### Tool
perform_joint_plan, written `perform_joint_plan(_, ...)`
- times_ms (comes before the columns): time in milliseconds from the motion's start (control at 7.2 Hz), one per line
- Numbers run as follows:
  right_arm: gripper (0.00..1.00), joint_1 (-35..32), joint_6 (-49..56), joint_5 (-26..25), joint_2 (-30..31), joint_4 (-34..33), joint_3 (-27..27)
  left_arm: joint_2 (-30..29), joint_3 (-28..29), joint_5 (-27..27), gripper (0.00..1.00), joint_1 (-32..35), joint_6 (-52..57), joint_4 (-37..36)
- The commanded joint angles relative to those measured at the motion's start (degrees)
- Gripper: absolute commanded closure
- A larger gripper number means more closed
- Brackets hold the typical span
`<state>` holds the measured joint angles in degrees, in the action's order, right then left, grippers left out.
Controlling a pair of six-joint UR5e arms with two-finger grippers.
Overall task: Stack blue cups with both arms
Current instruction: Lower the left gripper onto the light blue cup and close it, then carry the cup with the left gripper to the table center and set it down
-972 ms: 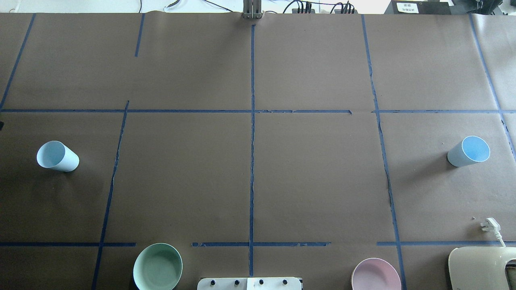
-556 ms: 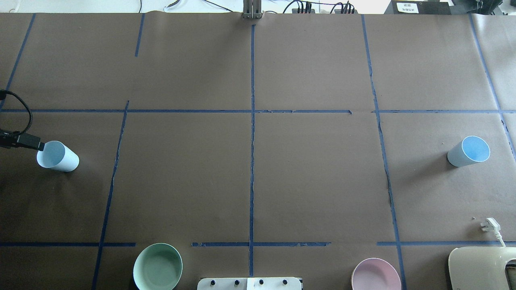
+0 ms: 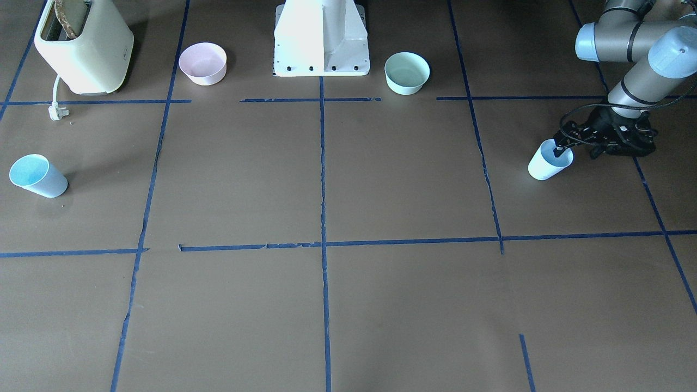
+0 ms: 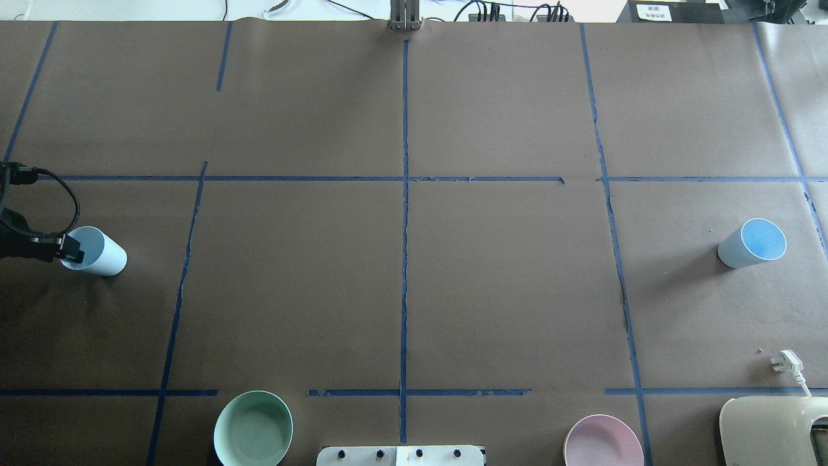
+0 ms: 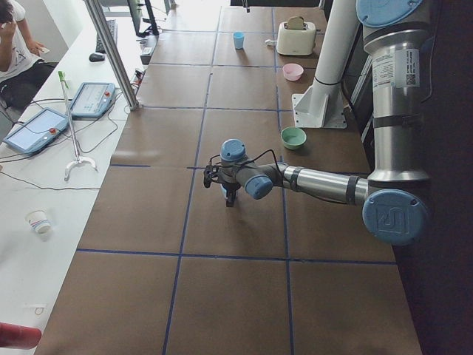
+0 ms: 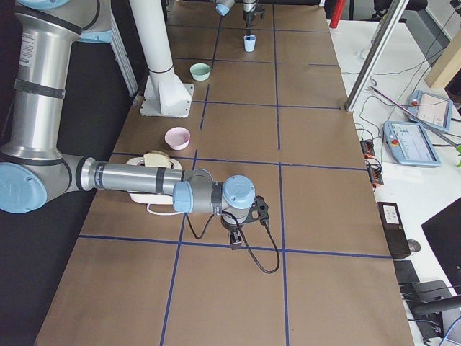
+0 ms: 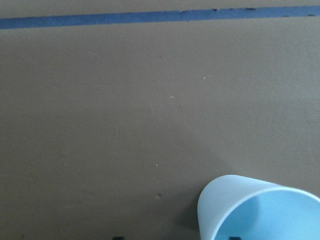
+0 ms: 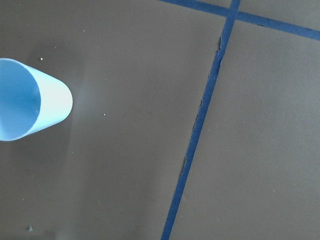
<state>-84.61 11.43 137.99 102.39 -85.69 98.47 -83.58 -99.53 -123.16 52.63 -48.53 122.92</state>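
Left gripper [image 3: 558, 149] pokes into one blue cup [image 3: 544, 166]; right gripper [image 6: 235, 243] hangs near the other cup [image 4: 750, 244]. Both grips: I cannot tell.

On the brown paper-covered desk [image 4: 504, 278], one pale-blue tapered cup [image 4: 103, 254] stands far left and a second such cup [image 4: 750, 244] far right. A pale green round bowl [image 4: 253, 428] and a pink round bowl [image 4: 603, 443] flank the white pedestal base [image 4: 400, 455].

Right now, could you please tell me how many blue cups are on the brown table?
2. One cup stands at the left end of the table, the left tool at its rim; the other cup stands alone at the right end. None looks hidden.
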Motion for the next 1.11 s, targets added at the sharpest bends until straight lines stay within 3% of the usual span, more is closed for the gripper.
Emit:
perform_joint_plan(0,0.0,0.0,0.0,0.0,0.0,0.1,0.0,-0.5,0.0,-0.3,0.97,-0.6,-1.4,0.0)
perform_joint_plan(278,0.0,0.0,-0.1,0.0,0.0,0.1,0.0,-2.9,-1.2,-1.6,1.0,-0.6,-1.6,-0.8)
perform_joint_plan(417,0.0,0.0,-0.1,0.0,0.0,0.1,0.0,-5.8,-1.1,-5.6,1.0,-0.6,-1.7,-2.2)
perform_joint_plan(694,0.0,0.0,-0.1,0.0,0.0,0.1,0.0,-18.0,-1.5,-6.1,1.0,-0.7,-5.8,-12.5)
perform_joint_plan(972,0.0,0.0,-0.1,0.0,0.0,0.1,0.0,-30.8,-0.6,-2.5,1.0,-7.4,-14.7,-22.1)
